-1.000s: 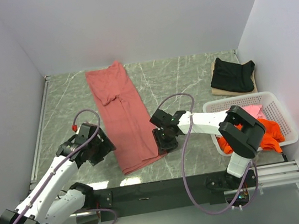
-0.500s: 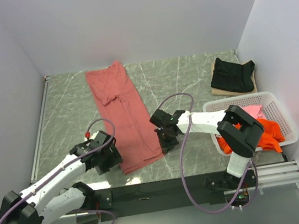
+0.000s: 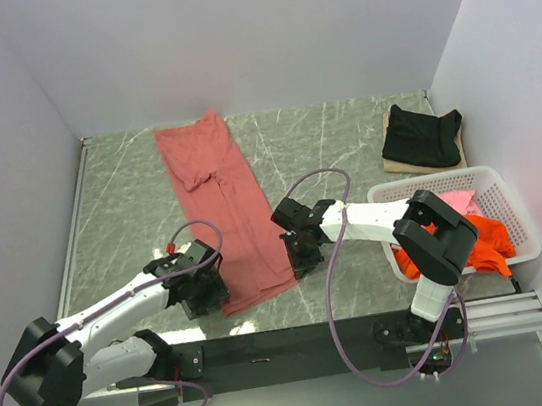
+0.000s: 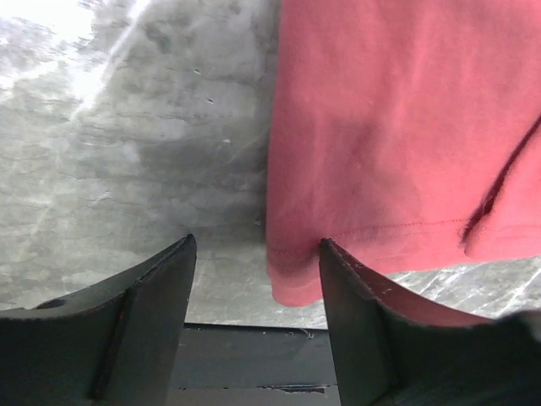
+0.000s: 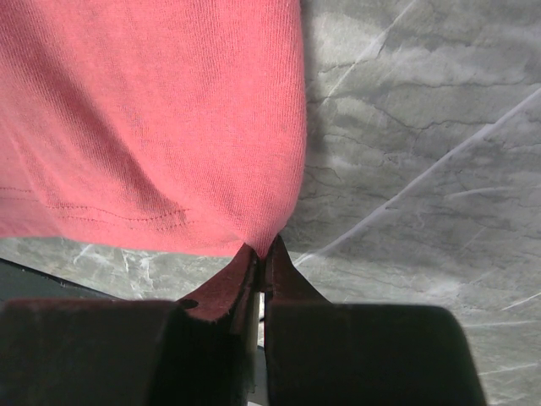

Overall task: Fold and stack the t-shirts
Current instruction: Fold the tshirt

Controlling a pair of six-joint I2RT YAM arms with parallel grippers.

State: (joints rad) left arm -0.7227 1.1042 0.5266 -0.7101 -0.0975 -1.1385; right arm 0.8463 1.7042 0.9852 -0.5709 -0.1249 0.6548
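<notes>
Left arm extended low and forward; left gripper jaws apart. Right arm reaching leftward; right gripper jaws pressed together.

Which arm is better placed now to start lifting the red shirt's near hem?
Right. The right tool is shut on the near right corner of the brick-red t-shirt; the left tool stands open at the left corner, not gripping.

A grey-green marbled table is seen filling the middle of the top view. A brick-red t-shirt, folded into a long strip, is laid flat on it, from the upper centre-left down to the lower centre. A folded tan t-shirt is set in the upper right, and a white lattice basket is placed at the right edge, just below it.
</notes>
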